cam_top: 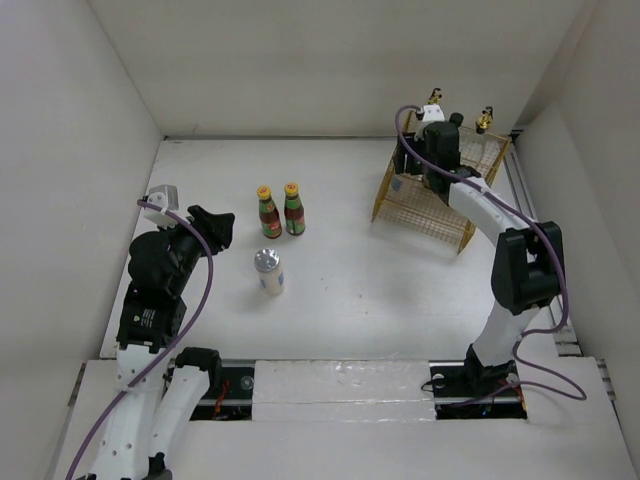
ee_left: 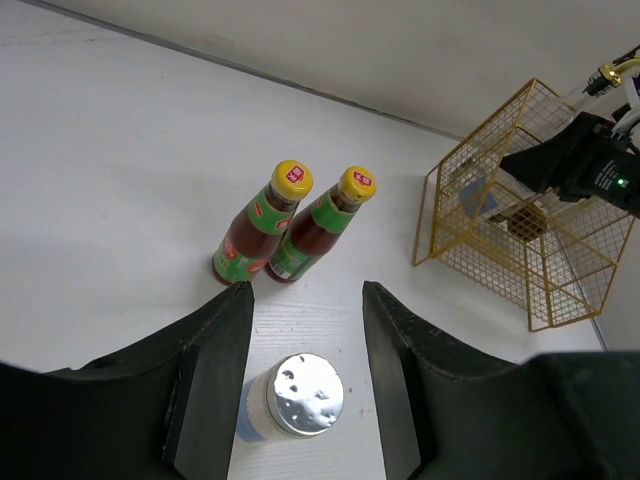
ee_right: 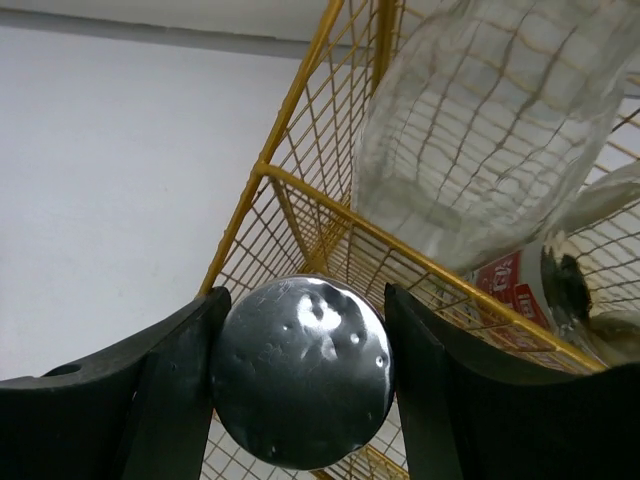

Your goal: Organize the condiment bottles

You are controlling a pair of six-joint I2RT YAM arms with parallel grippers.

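Observation:
Two red-sauce bottles with yellow caps (cam_top: 268, 212) (cam_top: 293, 208) stand side by side mid-table; they also show in the left wrist view (ee_left: 262, 225) (ee_left: 322, 222). A white silver-lidded shaker (cam_top: 268, 272) stands just in front of them. My left gripper (cam_top: 220, 226) is open and empty, left of these bottles; the shaker (ee_left: 293, 396) shows between its fingers (ee_left: 215, 350), untouched. My right gripper (cam_top: 425, 162) is at the yellow wire basket (cam_top: 420, 205), shut on the second silver-lidded shaker (ee_right: 300, 370). Two clear gold-topped bottles (cam_top: 434, 98) (cam_top: 485, 120) stand at the basket's far side.
In the right wrist view a clear bottle (ee_right: 490, 120) shows through the basket's wire (ee_right: 300, 190), with a red-labelled jar (ee_right: 520, 285) beside it. White walls enclose the table on the left, the back and the right.

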